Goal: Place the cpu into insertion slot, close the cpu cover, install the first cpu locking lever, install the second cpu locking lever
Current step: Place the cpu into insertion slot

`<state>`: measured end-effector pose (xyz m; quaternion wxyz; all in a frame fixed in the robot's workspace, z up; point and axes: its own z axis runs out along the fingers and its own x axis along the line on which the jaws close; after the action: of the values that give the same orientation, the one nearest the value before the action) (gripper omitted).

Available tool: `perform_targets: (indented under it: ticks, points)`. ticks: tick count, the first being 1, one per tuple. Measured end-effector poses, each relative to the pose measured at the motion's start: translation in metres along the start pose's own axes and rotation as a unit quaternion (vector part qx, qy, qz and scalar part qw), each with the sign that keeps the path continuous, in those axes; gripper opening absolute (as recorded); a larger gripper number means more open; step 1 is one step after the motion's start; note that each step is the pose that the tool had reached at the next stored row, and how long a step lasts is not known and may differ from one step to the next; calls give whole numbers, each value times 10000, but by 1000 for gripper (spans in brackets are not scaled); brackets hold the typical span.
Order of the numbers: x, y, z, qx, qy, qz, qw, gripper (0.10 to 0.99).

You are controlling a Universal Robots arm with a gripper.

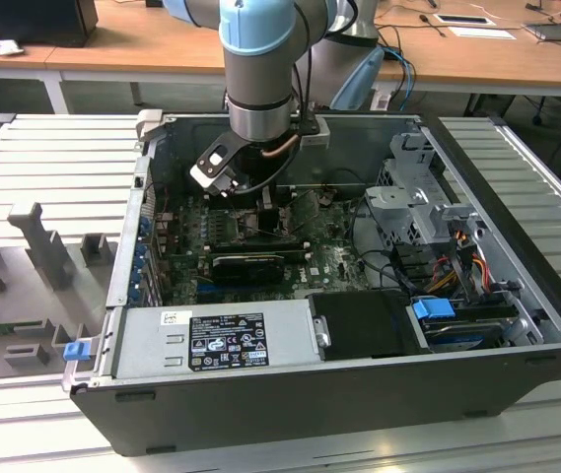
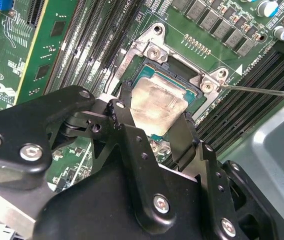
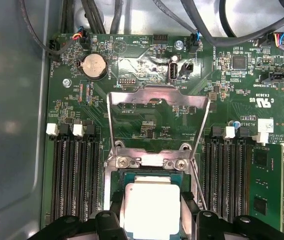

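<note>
In the upper middle of the exterior view, our black pincer (image 1: 265, 205) reaches into the open black computer case (image 1: 260, 399). It clasps the small flat square silvery-beige cpu (image 2: 156, 102) by opposite edges, at the dark-centred, silver-rimmed insertion slot (image 2: 181, 67). The thin silvery metal cpu cover (image 3: 156, 94) stands raised.

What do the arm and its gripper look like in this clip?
The arm is a silver-grey tube with pale blue joint caps; a black cable and a copper-coloured loop run by its wrist. The gripper is matte black, built of jointed link plates pinned with silver hex-socket bolts, ending in two narrow fingers.
</note>
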<state>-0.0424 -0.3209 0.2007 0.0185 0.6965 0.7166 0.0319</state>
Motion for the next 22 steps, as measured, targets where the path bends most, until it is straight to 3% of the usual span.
perform_targets:
  ticks: [1, 2, 6, 17, 21, 22]
  points:
    - [0, 0, 0, 0, 0, 0, 10000, 545]
    - [7, 0, 2, -2, 2, 2, 10000, 608]
    - [44, 1, 2, 0, -1, 0, 10000, 608]
    - [26, 0, -2, 1, -15, -1, 10000, 608]
    - [28, 6, -78, 4, -14, -1, 10000, 596]
    - [28, 7, -89, 6, -14, -1, 10000, 529]
